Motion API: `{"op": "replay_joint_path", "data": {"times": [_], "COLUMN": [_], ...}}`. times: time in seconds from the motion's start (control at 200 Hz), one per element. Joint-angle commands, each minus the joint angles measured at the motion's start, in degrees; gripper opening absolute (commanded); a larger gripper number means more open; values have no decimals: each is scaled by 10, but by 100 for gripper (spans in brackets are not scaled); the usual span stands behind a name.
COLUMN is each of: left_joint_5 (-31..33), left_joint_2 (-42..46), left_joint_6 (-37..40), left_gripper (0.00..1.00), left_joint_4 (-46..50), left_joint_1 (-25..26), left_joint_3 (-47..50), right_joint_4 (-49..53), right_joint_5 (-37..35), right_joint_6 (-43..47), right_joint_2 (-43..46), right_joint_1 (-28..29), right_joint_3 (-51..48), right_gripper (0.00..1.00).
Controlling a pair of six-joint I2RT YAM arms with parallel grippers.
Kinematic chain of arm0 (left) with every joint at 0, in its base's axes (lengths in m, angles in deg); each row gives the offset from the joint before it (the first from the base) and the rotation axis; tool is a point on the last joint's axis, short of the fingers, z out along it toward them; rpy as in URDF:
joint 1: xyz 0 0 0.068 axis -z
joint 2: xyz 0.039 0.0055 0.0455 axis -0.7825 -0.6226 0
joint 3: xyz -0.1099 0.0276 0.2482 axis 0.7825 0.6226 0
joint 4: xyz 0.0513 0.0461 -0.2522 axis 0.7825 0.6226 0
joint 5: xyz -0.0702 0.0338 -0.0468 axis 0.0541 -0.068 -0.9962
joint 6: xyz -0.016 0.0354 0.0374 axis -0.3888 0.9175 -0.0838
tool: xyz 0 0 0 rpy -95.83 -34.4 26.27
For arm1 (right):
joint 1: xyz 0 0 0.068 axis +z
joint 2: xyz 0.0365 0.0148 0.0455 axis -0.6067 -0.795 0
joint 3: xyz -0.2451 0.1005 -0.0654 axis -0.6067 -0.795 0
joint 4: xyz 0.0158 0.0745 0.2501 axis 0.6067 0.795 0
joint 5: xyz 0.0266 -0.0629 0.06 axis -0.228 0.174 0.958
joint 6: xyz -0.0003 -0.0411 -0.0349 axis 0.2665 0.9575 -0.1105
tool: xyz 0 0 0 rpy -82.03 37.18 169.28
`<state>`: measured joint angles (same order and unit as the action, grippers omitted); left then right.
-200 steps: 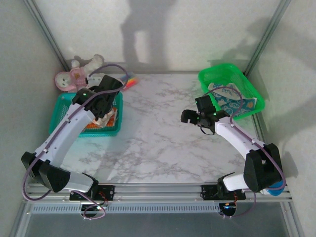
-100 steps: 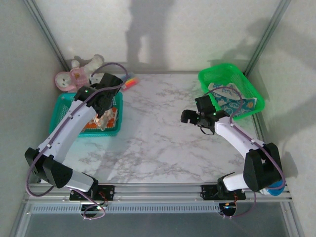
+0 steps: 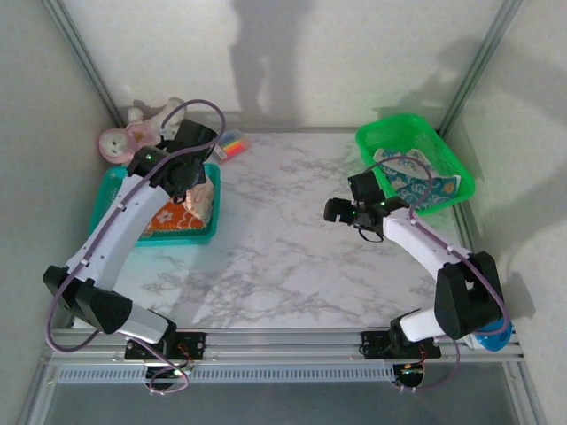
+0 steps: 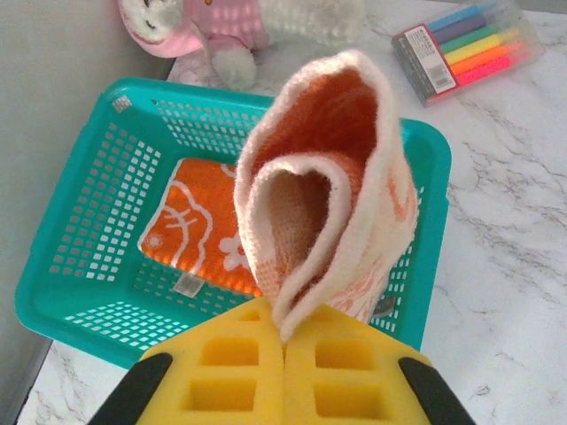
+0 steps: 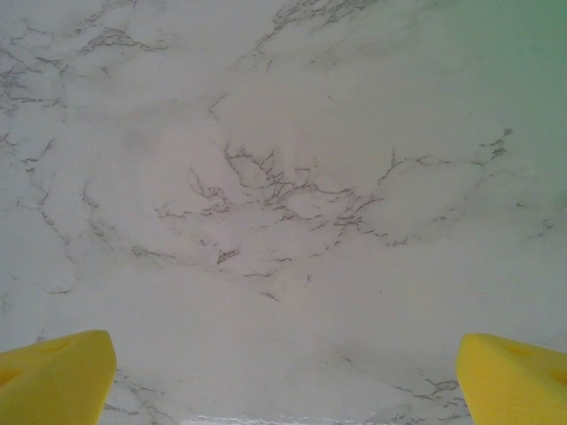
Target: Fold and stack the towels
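Since a second ago our left claw (image 4: 283, 341) has moved a little to the right, holding its cloth above the basket, while our right claw (image 5: 283, 376) has stayed put. Largest before us is the white marble tabletop (image 3: 283, 257). Its wide middle stretch between the two claws lies bare, and under the right claw we see open marble to every edge of the wrist view. Below the left claw sits the teal plastic mesh basket (image 4: 80, 292), its left wall near the grey enclosure side. Farther out and to the right of the right claw stands the green plastic mesh basket (image 3: 383, 135), by the table's right edge, with a white-and-blue printed towel (image 3: 412, 188) in it. The left claw's yellow pads are pressed together on an edge of the pale peach towel with orange print (image 4: 341, 168), which hangs in a loose curl above the teal basket. Beneath it, flat on the basket floor, lies the bright orange towel with white print (image 4: 208, 230). Beyond the left claw rest the pink-and-white plush toy (image 4: 204, 27) and, to its right, a clear pack of coloured marker pens (image 4: 465, 44). The right claw stands spread wide, holding nothing.
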<state>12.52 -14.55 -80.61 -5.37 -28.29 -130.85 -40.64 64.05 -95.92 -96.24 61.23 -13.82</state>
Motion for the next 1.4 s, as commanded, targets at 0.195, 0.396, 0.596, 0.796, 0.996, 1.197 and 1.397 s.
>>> {"op": "replay_joint_path", "data": {"times": [0.195,0.396,0.596,0.796,0.996,1.197,1.397], "left_joint_5": [-20,-18,21,34,8,26,60], "left_joint_2": [4,15,18,31,48,30,6], "left_joint_6": [-7,7,61,122,171,195,208], "left_gripper": [0,0,0,0,0,0,0], "left_joint_4": [-28,-52,-58,-100,-167,-208,-233], "left_joint_1": [-3,-18,-45,-85,-120,-148,-163], "left_joint_3": [49,93,106,147,200,223,234], "right_joint_4": [-1,1,4,9,17,21,21], "right_joint_5": [-9,-8,-7,-3,0,6,9], "right_joint_6": [-4,-3,-2,-2,1,1,0], "right_joint_2": [-4,-5,-3,-2,1,2,2], "right_joint_1": [-2,-2,-2,-1,-1,-1,-1], "right_joint_3": [-3,-3,-2,3,12,17,19], "right_gripper": [99,99,99,99,99,99,99]}}
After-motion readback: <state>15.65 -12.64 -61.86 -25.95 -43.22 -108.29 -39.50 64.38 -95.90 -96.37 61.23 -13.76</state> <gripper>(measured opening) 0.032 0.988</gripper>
